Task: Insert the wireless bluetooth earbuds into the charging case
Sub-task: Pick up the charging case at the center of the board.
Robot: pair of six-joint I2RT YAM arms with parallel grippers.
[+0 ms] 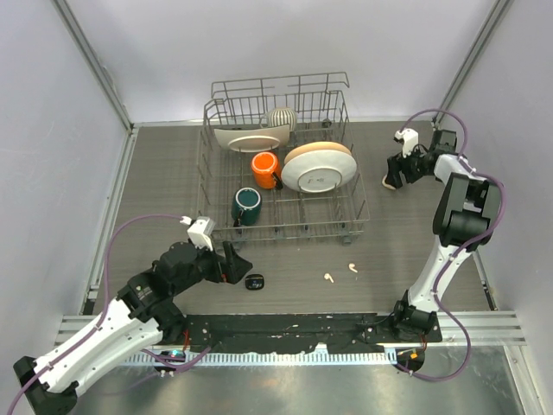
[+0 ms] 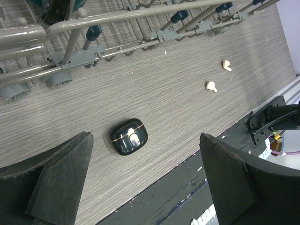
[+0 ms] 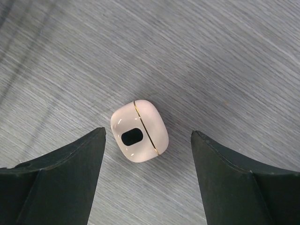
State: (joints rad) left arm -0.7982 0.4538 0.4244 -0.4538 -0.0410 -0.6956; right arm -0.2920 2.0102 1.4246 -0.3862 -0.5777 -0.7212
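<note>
Two cream-white earbuds (image 1: 328,277) (image 1: 352,268) lie loose on the table in front of the dish rack; the left wrist view shows them too (image 2: 212,86) (image 2: 226,65). A black charging case (image 1: 253,282) (image 2: 129,136) lies shut near the front edge. My left gripper (image 1: 235,259) (image 2: 145,138) hovers open just left of it and holds nothing. A cream-white charging case (image 3: 139,131) (image 1: 390,182) lies shut at the far right. My right gripper (image 1: 395,175) (image 3: 147,132) is low over it, open, one finger on each side, with a gap on both sides.
A wire dish rack (image 1: 359,212) fills the middle of the table, holding an orange mug (image 1: 265,167), a green mug (image 1: 247,206), plates and a bowl. Its wheeled base (image 2: 56,77) stands close behind the black case. The black front rail (image 1: 285,328) edges the table.
</note>
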